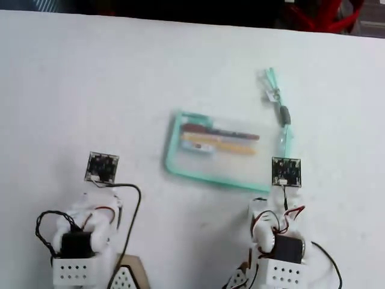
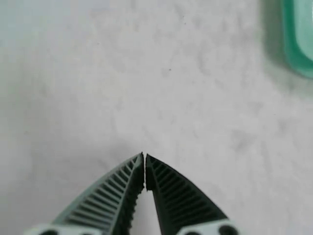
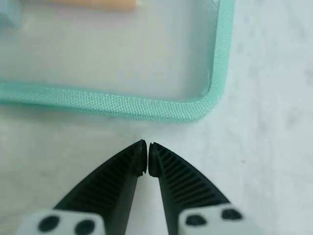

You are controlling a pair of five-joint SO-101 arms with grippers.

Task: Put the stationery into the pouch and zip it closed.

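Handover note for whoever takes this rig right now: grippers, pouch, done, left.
Clear flat pouch with mint-green fabric edging: mid-table, dark red pen and orange-yellow stick inside. Mint-green strap with black clip trails from its right end.
Left gripper: shut, empty, over the white table, apart from the pouch.
Right gripper: shut, empty, just short of a pouch corner.
Done: stationery appears loaded.
Left: zip state unreadable; check, then close it.
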